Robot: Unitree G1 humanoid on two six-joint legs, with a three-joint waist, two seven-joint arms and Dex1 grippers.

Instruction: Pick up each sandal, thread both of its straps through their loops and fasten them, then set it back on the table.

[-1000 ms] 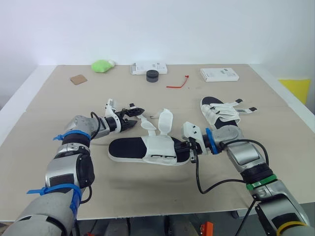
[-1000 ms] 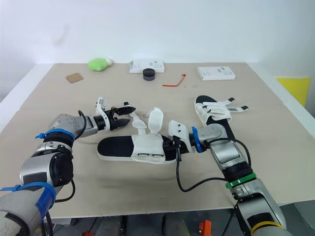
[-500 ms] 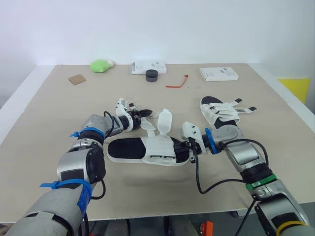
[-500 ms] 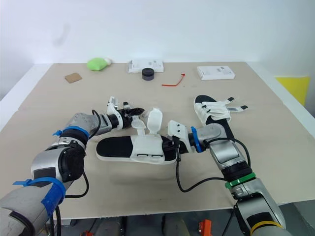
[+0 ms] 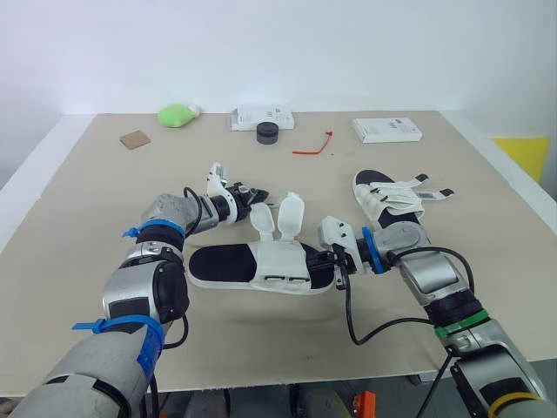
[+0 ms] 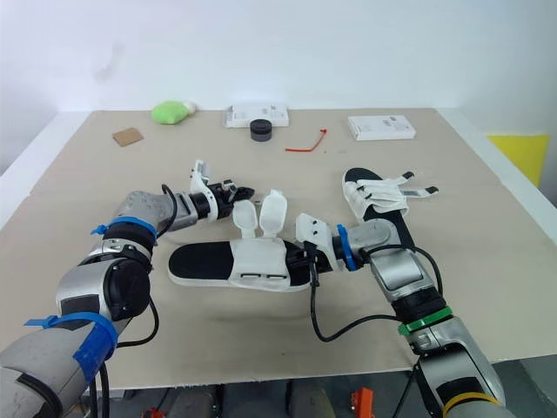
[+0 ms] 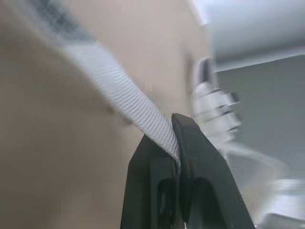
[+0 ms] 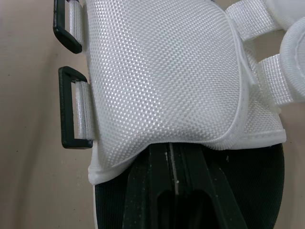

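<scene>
since the near sandal [image 5: 261, 266] lies on the counter [image 5: 87, 192] right in front of us, its long axis running from our left to our right, we start there. the right gripper [image 5: 329, 261] is at its right end, jaws together over the black footbed with their tips tucked under the edge of the white upper [image 8: 162, 71]; we cannot tell whether they pinch any cloth. the two black loops [image 8: 71, 114] sit along the near edge of that upper, toward us. two padded flaps [image 5: 290, 212] stand up from the sandal's far edge, and just beyond them the left gripper [image 5: 254, 195] has its jaws clamped on a white webbing strap [image 7: 119, 90].

so the strap is held on the far side and the loops wait on the near side. we judge the coming move must carry the strap over the upper, across the long axis, toward us. the left arm is the one nearer the strap, and the right looks placed to steady the shoe.

further off to the right lies the second sandal [image 5: 392, 198], its straps splayed loose. toward the far edge are a red tie [image 5: 313, 148], a black puck [image 5: 268, 132], two white boxes [image 5: 387, 131] and a green lump [image 5: 178, 114].
</scene>
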